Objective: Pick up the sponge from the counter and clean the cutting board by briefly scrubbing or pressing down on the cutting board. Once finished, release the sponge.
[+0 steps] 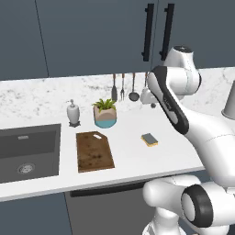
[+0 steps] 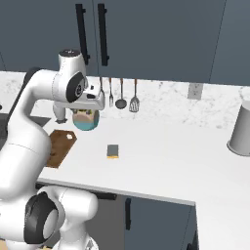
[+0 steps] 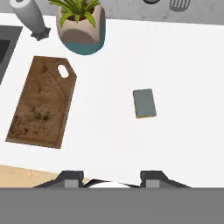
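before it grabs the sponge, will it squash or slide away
The sponge looks like soft foam under a scrub top, so it probably squashes a bit between the fingers. It is small and likely light. Lying flat and alone on the smooth white counter, it may skid if nudged, but should not roll or tip.

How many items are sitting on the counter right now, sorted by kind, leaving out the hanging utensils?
Sponge: 1
Cutting board: 1
Potted plant: 1
Soap dispenser: 1
Grey canister: 1
Total: 5
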Tool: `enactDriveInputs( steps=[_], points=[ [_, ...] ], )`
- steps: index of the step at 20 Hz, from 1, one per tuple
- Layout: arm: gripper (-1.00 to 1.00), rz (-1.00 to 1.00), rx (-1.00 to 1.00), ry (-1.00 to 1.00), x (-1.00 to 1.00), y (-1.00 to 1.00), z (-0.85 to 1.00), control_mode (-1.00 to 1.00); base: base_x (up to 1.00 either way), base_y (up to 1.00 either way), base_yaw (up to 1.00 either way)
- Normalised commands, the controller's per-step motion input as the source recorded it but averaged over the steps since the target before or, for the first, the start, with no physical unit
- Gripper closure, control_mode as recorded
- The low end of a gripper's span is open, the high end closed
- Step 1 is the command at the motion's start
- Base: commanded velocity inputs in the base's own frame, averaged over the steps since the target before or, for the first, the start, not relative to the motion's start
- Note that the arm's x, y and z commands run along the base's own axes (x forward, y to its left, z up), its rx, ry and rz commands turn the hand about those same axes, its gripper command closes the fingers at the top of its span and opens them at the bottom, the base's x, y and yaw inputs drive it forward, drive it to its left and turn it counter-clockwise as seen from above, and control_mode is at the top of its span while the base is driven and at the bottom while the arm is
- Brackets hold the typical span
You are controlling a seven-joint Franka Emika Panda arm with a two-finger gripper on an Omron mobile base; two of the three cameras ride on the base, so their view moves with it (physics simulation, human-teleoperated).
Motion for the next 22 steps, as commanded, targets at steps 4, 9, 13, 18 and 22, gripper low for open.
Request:
enactDriveInputs(
  steps=[4,9,13,18,22],
  points=[
    [-1.00,0.00,0.05,0.03,0.00,-0.03,-0.20,-1.00,0.00,0.00,0.00],
    [-1.00,0.00,0.00,0.01,-0.01,-0.29,-0.65,-1.00,0.00,0.00,0.00],
    [-1.00,0.00,0.00,0.00,-0.01,-0.21,-0.66,-1.00,0.00,0.00,0.00],
    [-1.00,0.00,0.00,0.00,0.00,-0.17,-0.66,-1.00,0.00,0.00,0.00],
    [-1.00,0.00,0.00,0.00,0.06,-0.13,-0.54,-1.00,0.00,0.00,0.00]
  ],
)
